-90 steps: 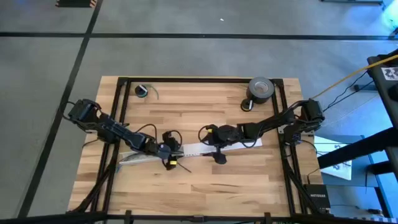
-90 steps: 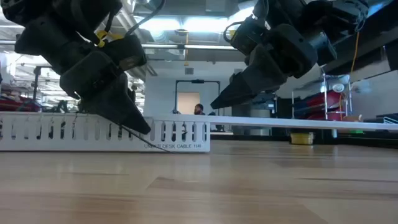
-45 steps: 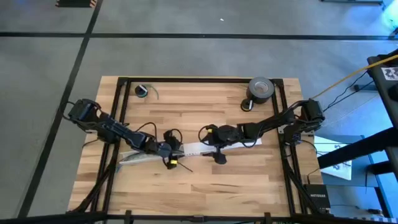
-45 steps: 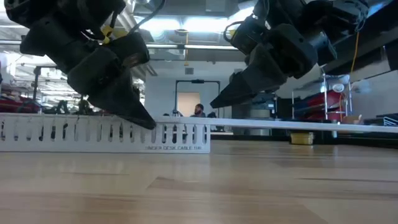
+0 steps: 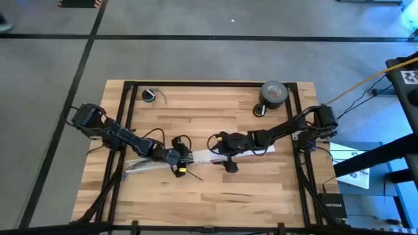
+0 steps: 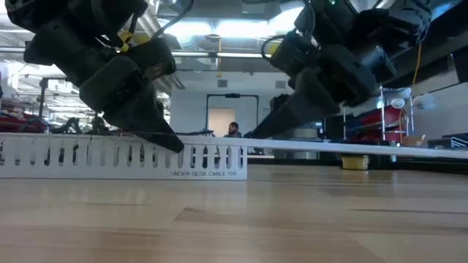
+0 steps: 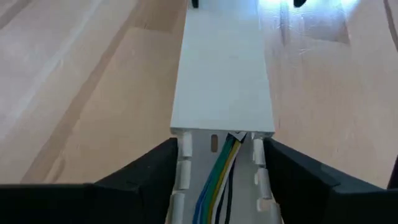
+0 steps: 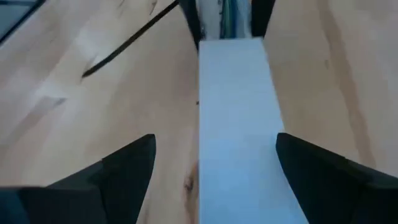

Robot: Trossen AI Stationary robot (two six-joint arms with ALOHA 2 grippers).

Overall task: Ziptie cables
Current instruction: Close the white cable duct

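We count one bundle of cables (image 7: pixel 219 180), seen in the left wrist view as several coloured wires, among them blue, green, yellow and black, lying side by side inside one white slotted channel (image 7: pixel 214 146). A flat white cover strip (image 7: pixel 222 68) runs on from the channel's open end along the table (image 5: pixel 209 111). In the high view this channel and strip make one pale line (image 5: pixel 196 157) across the middle of the tabletop, between the two arms.

We see one ziptie (image 8: pixel 127 38), a thin black strip lying bare on the wood just beside the channel; in the high view it shows as a short dark line (image 5: pixel 193 175) on the side of the channel nearer the table's front edge.

There are two grippers. The left gripper (image 7: pixel 217 186) straddles the slotted channel, its two dark fingers (image 7: pixel 134 180) spread wide, one on each side of the channel walls; we cannot tell whether they touch the walls. The right gripper (image 8: pixel 214 180) hangs over the white cover strip with its fingers (image 8: pixel 115 171) also spread wide, the left one well clear of the strip and the right one right at its edge, holding nothing. In the low view both grippers point down toward the channel, the left one (image 6: pixel 164 139) at its slotted wall and the right one (image 6: pixel 256 133) above the strip.

Toward the back of the table sit one large grey tape roll (image 5: pixel 274 93) and one small dark ring (image 5: pixel 149 95).
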